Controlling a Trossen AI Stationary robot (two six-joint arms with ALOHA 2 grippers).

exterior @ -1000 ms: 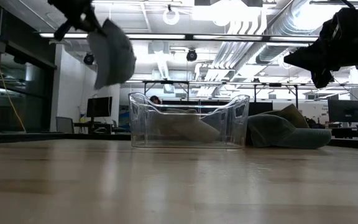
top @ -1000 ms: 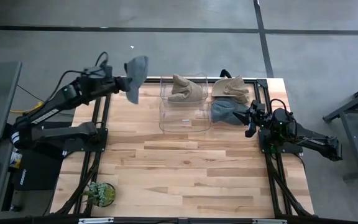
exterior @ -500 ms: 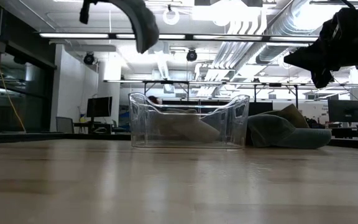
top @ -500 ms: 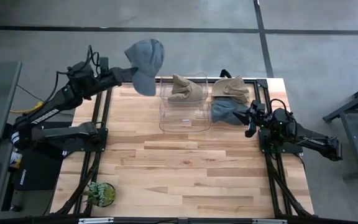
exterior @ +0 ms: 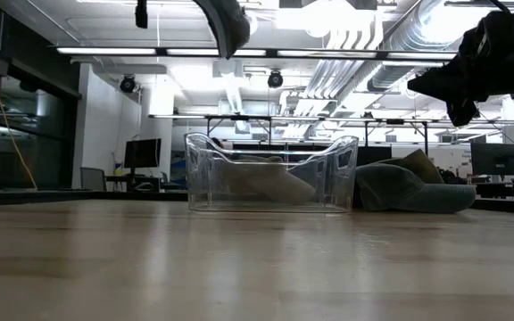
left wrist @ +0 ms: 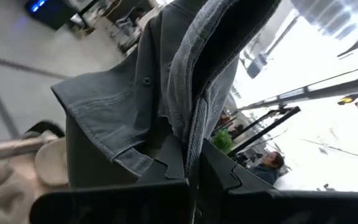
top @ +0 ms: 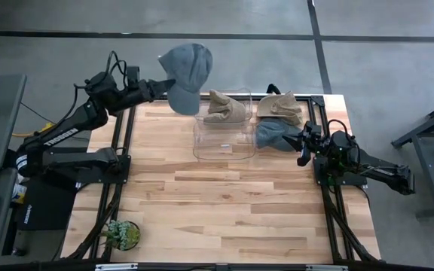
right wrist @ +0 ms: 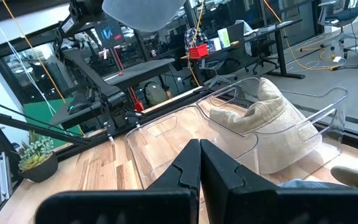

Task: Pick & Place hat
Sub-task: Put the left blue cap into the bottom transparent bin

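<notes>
A grey-blue cap (top: 187, 66) hangs in the air at the far left corner of the clear bin (top: 223, 141), held by my left gripper (top: 159, 84), which is shut on it. In the low view the cap (exterior: 227, 22) reaches the picture's top. A tan hat (top: 224, 108) lies in the bin's far half. My right gripper (top: 300, 144) is shut and hovers by a grey hat (top: 273, 133) that lies on the table right of the bin. My left gripper pinches the cap's edge (left wrist: 188, 134) between its two fingers; a fold of denim runs down into the gap. The fingers come from the table's left, roughly level. The cap is lifted clear and stands out past the fingertips, high above the table.
A second tan hat (top: 280, 106) lies at the far right, behind the grey one. The bin's near half (right wrist: 166, 134) holds nothing. A small potted plant (top: 121, 233) stands at the near left corner. Bare wood spans the near half of the table.
My left gripper has risen and swung toward the table's right and far edge, toward the bin, tipping upward. The cap, which hung below the fingers, has swung up and now stands out beyond them, higher and closer to the bin.
</notes>
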